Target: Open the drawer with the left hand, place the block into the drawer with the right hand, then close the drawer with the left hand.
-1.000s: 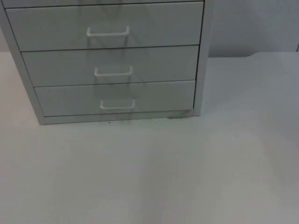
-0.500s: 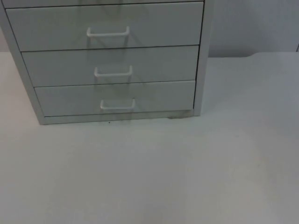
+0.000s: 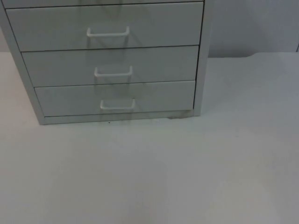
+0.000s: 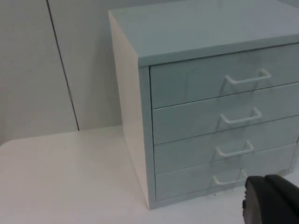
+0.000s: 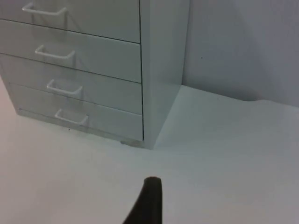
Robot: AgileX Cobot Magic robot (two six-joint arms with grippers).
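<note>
A pale grey drawer cabinet stands at the back left of the white table. Its several drawers are all shut, and each front carries a white wire handle, such as the lowest one. My left gripper hangs off the cabinet's front left corner, well back from the handles. My right gripper hovers over bare table off the cabinet's front right corner, apart from it.
The grey partition wall closes the table behind and to the right of the cabinet. White table top stretches in front of the drawers and along the cabinet's right side.
</note>
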